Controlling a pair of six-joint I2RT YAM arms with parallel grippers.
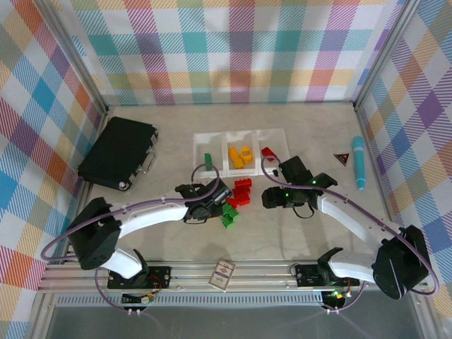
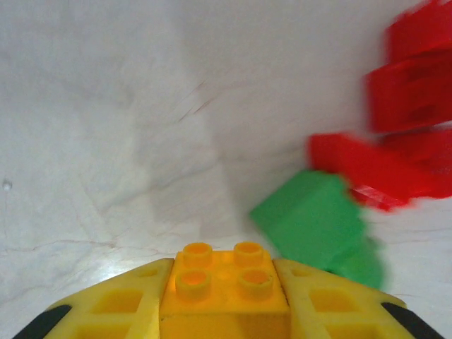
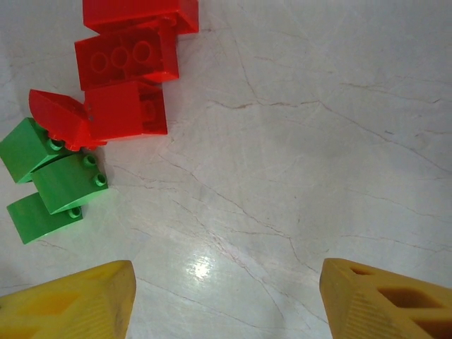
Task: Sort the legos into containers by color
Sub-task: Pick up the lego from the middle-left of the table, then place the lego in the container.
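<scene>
The left gripper has its yellow fingers clamped on an orange lego, just in front of the containers, beside the loose red legos and green legos. I'd lift it straight up first so the neighbours aren't dragged. Then I'd carry it to the middle compartment, where the yellow-orange legos lie, and release low. The right gripper hangs spread and empty, also in front of the containers. The table is pale, veined and glossy, so bricks may skid. Plaid cloth walls rise behind the containers, and a black box lies to their left.
</scene>
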